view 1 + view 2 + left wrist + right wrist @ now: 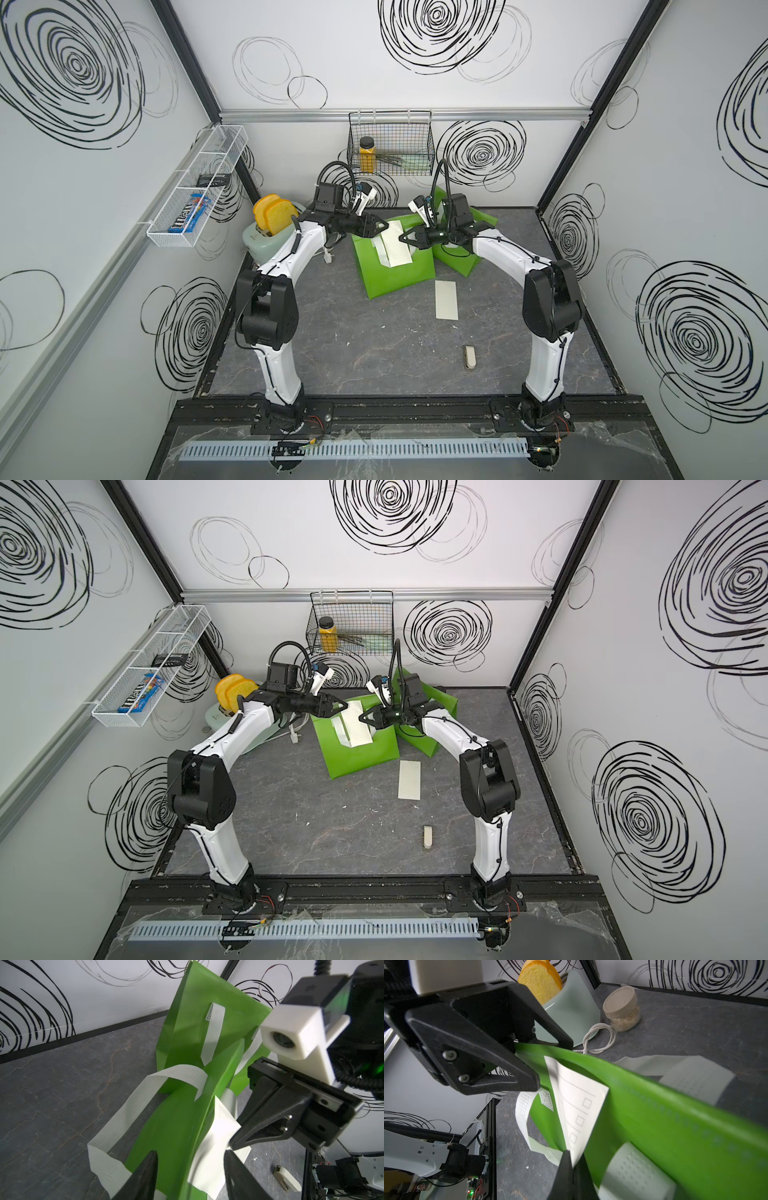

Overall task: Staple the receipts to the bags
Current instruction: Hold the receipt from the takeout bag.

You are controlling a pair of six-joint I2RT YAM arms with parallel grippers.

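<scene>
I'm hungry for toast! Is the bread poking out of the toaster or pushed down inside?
Poking out. Two yellow bread slices stand well above the top of the pale green toaster.

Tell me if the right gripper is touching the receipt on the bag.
Touching. The right wrist view shows the right gripper shut, with a corner of the receipt pinched between its fingertips, in front of the bag.
</scene>
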